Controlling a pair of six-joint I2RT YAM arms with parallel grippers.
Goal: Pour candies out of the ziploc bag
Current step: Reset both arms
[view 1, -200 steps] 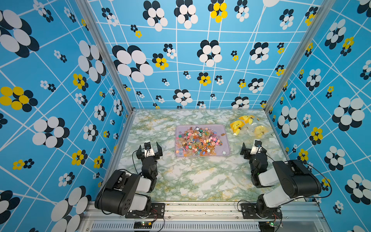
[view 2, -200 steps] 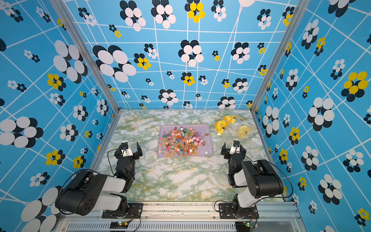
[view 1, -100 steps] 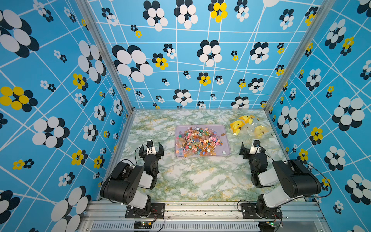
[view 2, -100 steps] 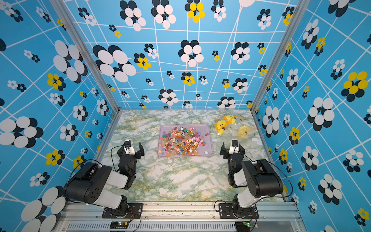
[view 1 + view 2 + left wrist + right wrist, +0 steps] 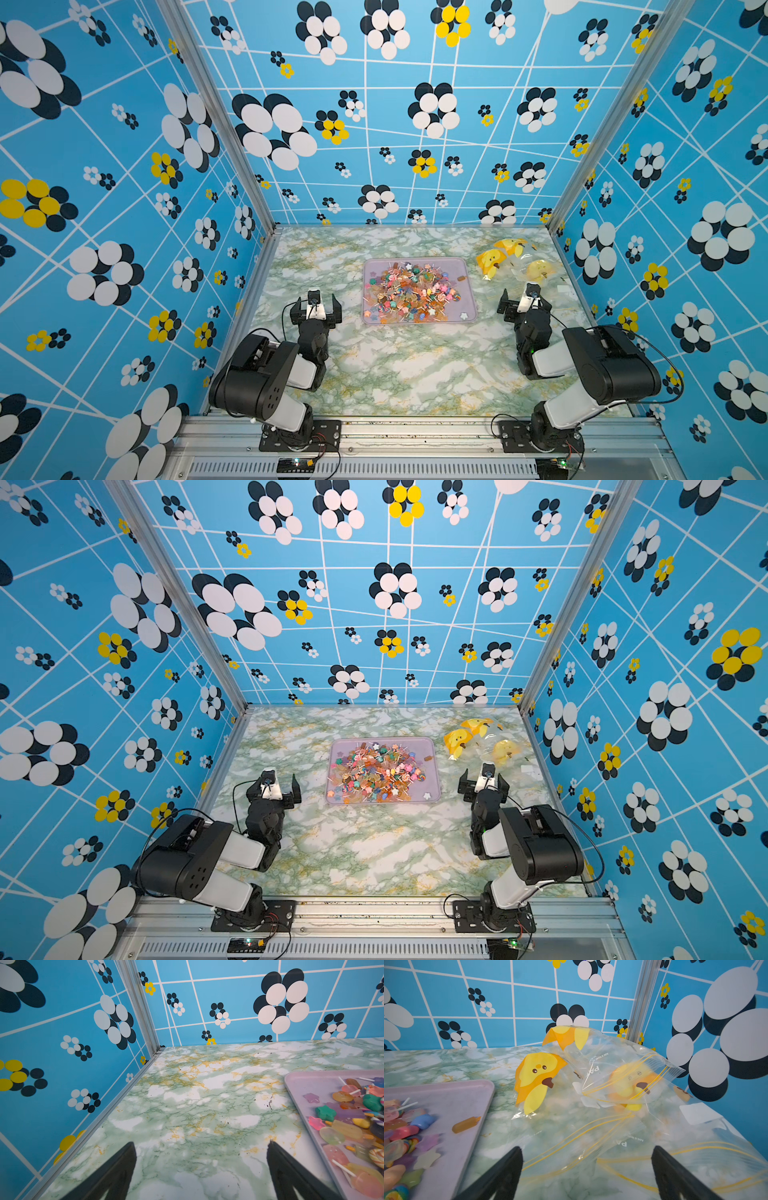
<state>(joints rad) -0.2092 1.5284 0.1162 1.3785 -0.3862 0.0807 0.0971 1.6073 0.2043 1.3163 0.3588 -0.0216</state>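
The candies [image 5: 409,293] [image 5: 376,775] lie heaped in a pale pink tray [image 5: 467,291] at mid-table, small multicoloured pieces and lollipops on sticks. Clear ziploc bags printed with yellow ducks [image 5: 515,262] [image 5: 484,742] [image 5: 612,1076] lie crumpled and flat at the far right, with no candy showing in them. My right gripper [image 5: 524,299] [image 5: 586,1148] is open just short of the bags, a flat bag [image 5: 591,1136] showing between its fingers. My left gripper [image 5: 316,303] [image 5: 201,1144] is open over bare table, left of the tray [image 5: 301,1084].
Blue flower-patterned walls close the table on the left, back and right. The bags sit near the back right corner post [image 5: 639,1001]. One orange candy [image 5: 466,1125] lies alone near the tray's corner. Green marbled tabletop [image 5: 415,365] spreads between the arms.
My left arm has folded back and its gripper has shifted slightly right and away. The right arm has shifted slightly away; the tray and the bags have not moved.
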